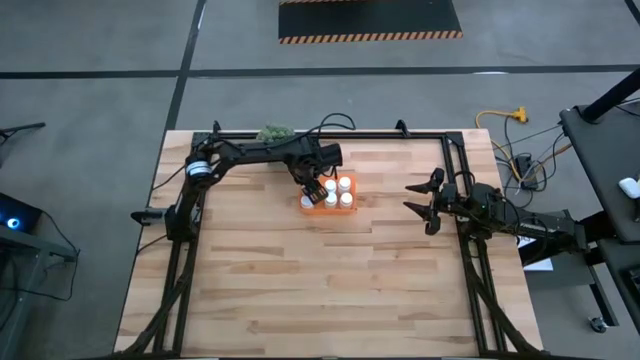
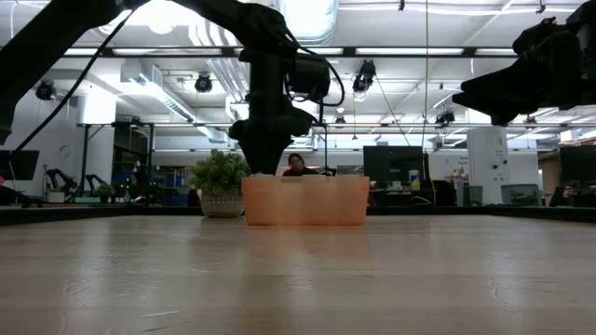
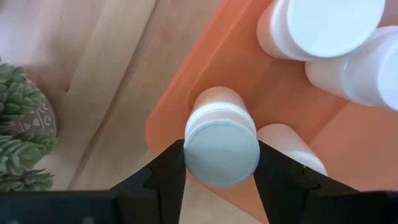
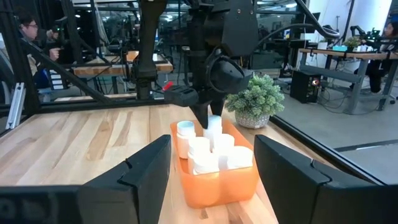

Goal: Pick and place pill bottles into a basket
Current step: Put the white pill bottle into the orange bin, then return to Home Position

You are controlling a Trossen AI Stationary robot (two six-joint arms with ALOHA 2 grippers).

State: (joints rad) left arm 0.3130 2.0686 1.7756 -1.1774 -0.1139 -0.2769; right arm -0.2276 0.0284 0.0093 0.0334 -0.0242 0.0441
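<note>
The orange basket (image 1: 318,210) sits at the table's middle, toward the far edge, and holds several white pill bottles (image 1: 345,184). It also shows in the right wrist view (image 4: 217,180) and the low view (image 2: 305,203). My left gripper (image 3: 222,155) reaches down into the basket's far-left corner and is shut on one pill bottle (image 3: 217,118). It also shows in the high view (image 1: 316,190). My right gripper (image 1: 425,205) hangs open and empty above the table, to the right of the basket. My left gripper pinches the bottle's white cap (image 3: 193,155) between its two fingers (image 3: 168,177), one on each side of the cap. The fingers come from above, pointing down. The bottle is upright with its lower end inside the basket's corner. I cannot tell whether it stands on the floor.
A small green bushy plant (image 1: 274,132) in a pot stands at the table's far edge, left of the basket, and shows close to it in the left wrist view (image 3: 22,134). Black frame rails (image 1: 460,180) run along the table's sides. Bare wood lies on the near half.
</note>
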